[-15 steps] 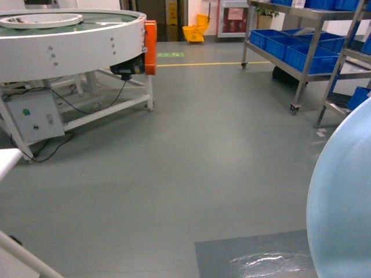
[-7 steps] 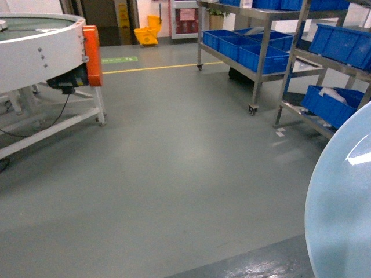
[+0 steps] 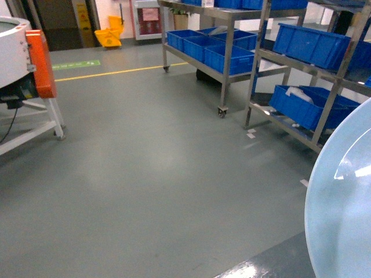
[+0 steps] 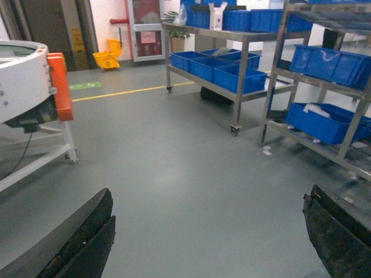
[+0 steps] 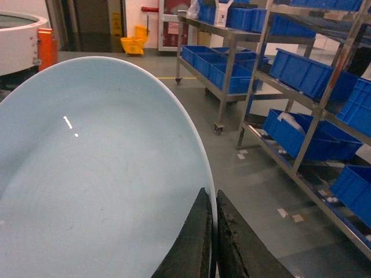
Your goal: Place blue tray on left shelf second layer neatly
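Two dark fingers of the right gripper (image 5: 212, 243) are pinching the rim of the blue tray (image 5: 98, 174), a grip only the right wrist view is showing. The left gripper (image 4: 208, 231) is hanging wide apart, holding nothing. Blue crates (image 3: 223, 49) are sitting on the steel rack (image 3: 229, 63) ahead; one lower crate (image 3: 307, 107) is holding something white.
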